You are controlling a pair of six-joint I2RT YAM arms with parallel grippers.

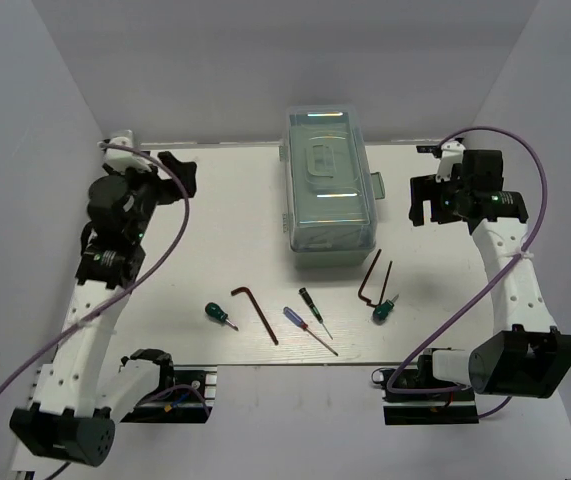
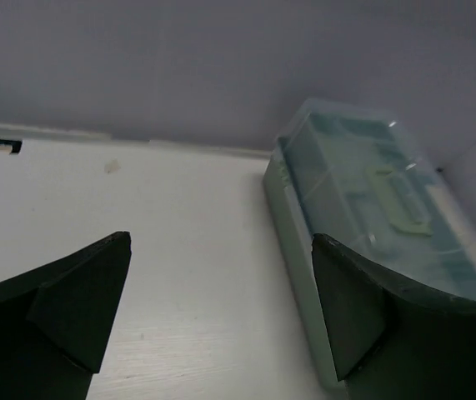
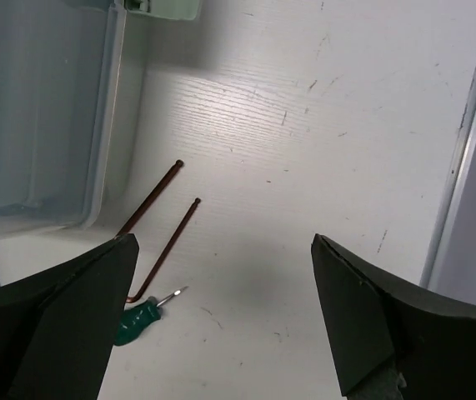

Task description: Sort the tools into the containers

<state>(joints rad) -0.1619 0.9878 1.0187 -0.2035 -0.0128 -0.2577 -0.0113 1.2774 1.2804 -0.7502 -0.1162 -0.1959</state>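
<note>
A closed pale mint toolbox with a clear lid (image 1: 330, 188) stands at the table's back middle; it also shows in the left wrist view (image 2: 371, 208) and the right wrist view (image 3: 37, 117). In front lie a green screwdriver (image 1: 217, 315), a hex key (image 1: 257, 312), a blue-handled screwdriver (image 1: 308, 328), a black-handled screwdriver (image 1: 314, 310), two more hex keys (image 1: 373, 277) and a second green screwdriver (image 1: 383, 310). Those two hex keys (image 3: 158, 229) and that green screwdriver (image 3: 142, 318) show in the right wrist view. My left gripper (image 1: 177, 170) is open and empty at the back left. My right gripper (image 1: 427, 200) is open and empty, right of the toolbox.
White walls enclose the table on the left, back and right. The table's right edge (image 3: 463, 142) runs close to my right gripper. A small latch tab (image 1: 376, 187) sticks out of the toolbox's right side.
</note>
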